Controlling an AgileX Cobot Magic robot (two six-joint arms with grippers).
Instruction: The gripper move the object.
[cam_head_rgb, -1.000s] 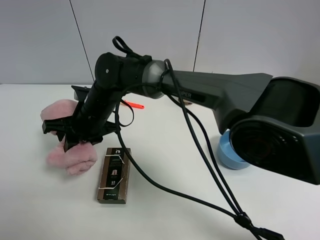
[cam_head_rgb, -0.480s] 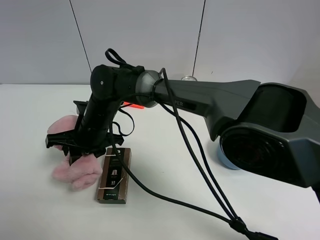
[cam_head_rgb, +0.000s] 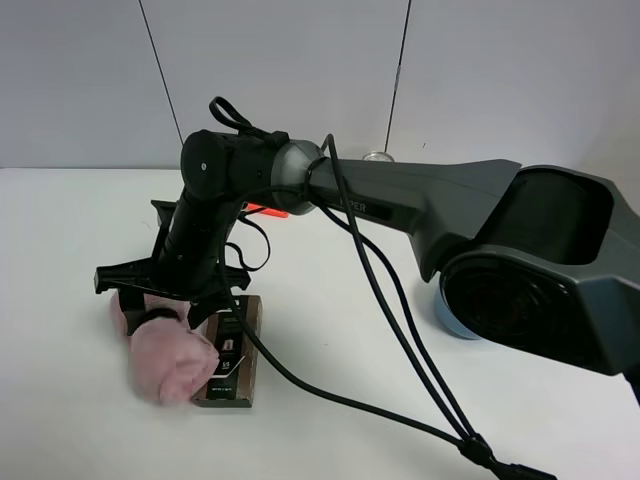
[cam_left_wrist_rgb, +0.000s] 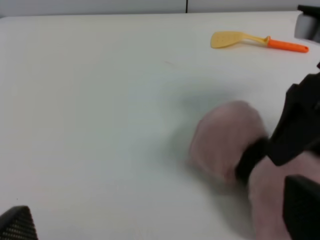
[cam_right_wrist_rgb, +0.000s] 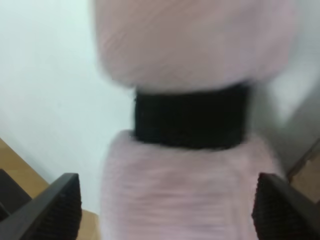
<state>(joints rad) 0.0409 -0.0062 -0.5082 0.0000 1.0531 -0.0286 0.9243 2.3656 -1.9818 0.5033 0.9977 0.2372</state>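
Note:
The pink fluffy towel (cam_head_rgb: 168, 362) with its black band lies on the white table, its near end against the left edge of the brown box (cam_head_rgb: 232, 360). My right gripper (cam_head_rgb: 165, 315) reaches across from the right and stands over the towel, jaws wide, one finger on each side. In the right wrist view the towel (cam_right_wrist_rgb: 195, 50) and its band fill the frame between the fingers of the right gripper (cam_right_wrist_rgb: 175, 200). In the left wrist view the towel (cam_left_wrist_rgb: 227, 145) lies ahead of the open, empty left gripper (cam_left_wrist_rgb: 157, 215). The left gripper does not show in the exterior view.
An orange-handled yellow spatula (cam_head_rgb: 268, 210) lies behind the arm and also shows in the left wrist view (cam_left_wrist_rgb: 235, 39). A blue round thing (cam_head_rgb: 455, 310) sits at the right behind the arm's base. Black cables trail across the table's front.
The towel has swung and shifted toward the front and right, ending against the brown box. The right gripper moved with it, a little lower and nearer.

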